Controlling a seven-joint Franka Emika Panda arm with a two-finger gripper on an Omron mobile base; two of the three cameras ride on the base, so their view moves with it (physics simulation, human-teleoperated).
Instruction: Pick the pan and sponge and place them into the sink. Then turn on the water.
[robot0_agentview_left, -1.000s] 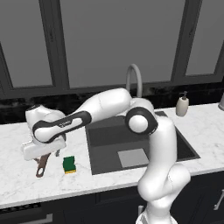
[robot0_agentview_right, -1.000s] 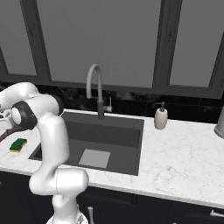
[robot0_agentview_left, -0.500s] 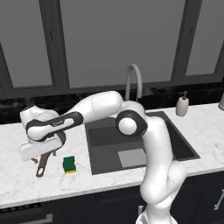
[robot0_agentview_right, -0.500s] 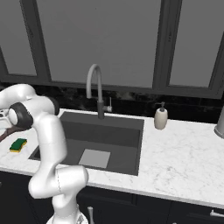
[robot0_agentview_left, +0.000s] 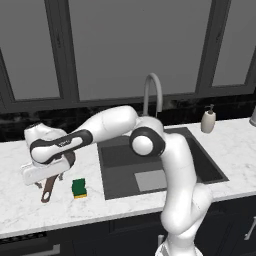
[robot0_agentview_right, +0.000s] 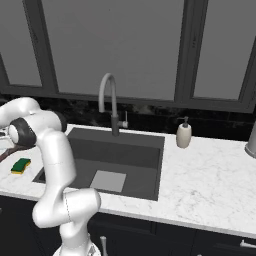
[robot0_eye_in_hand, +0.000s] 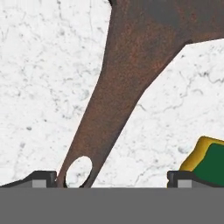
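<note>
now the gripper (robot0_eye_in_hand: 111, 180) is spread wide over the pan (robot0_eye_in_hand: 122, 87) handle — off-centre, so the sponge (robot0_eye_in_hand: 209, 159) could be clipped.

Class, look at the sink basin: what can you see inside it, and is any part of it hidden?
Inside the sink lies a pale grey square on its floor; no pan or sponge shows in it. In the left base view the arm covers part of the basin.

We see the reddish-brown pan (robot0_eye_in_hand: 131, 65) lying flat on the marble table (robot0_agentview_left: 30, 210), its looped handle toward us, the green-and-yellow sponge (robot0_agentview_left: 78, 188) just beside it, left of the dark, dry sink (robot0_agentview_left: 120, 155).
</note>
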